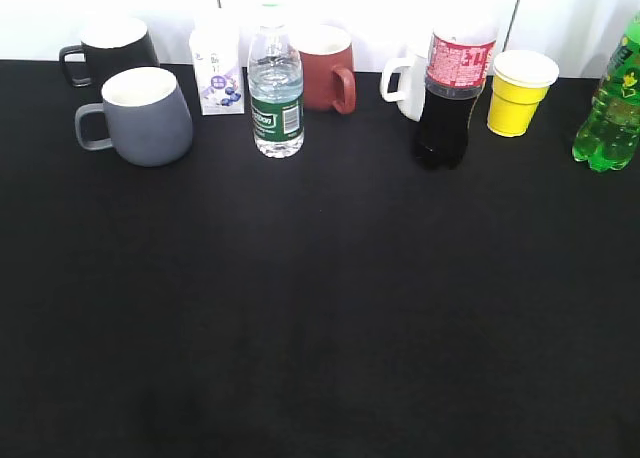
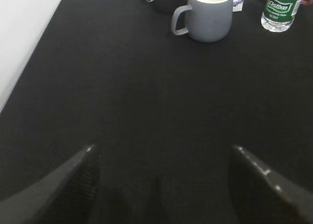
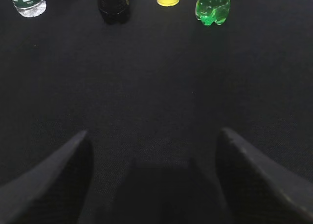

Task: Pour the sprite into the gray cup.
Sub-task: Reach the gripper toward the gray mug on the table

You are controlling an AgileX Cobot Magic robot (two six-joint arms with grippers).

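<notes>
Black table (image 1: 320, 328), all items in a row along the far edge. I read them L to R from the exterior cam.

Black mug (image 1: 112, 48) far L at the back. Gray cup (image 1: 146, 116) just in front of it, upright, handle to the L, white inside, looks empty. White carton (image 1: 217, 75) behind and R of the cup. Water bottle (image 1: 275, 96) next, upright, green label. Red mug (image 1: 328, 68) behind it, handle R. White mug (image 1: 405, 80) partly hidden behind cola (image 1: 450, 98). Yellow cup (image 1: 520, 90) just R of cola. Sprite (image 1: 611, 108) far R, upright, cut by the frame edge, well apart from the gray cup w/ the whole row between.

L gripper (image 2: 161, 158): fingers (image 2: 73, 185) spread wide, nothing between, well above bare table; gray cup ahead near the top of its cam.

R gripper (image 3: 151, 145): fingers (image 3: 254, 180) spread wide, nothing held; sprite ahead and slightly R at the top of its cam, beside the yellow cup.

Neither arm shows in the exterior cam.
</notes>
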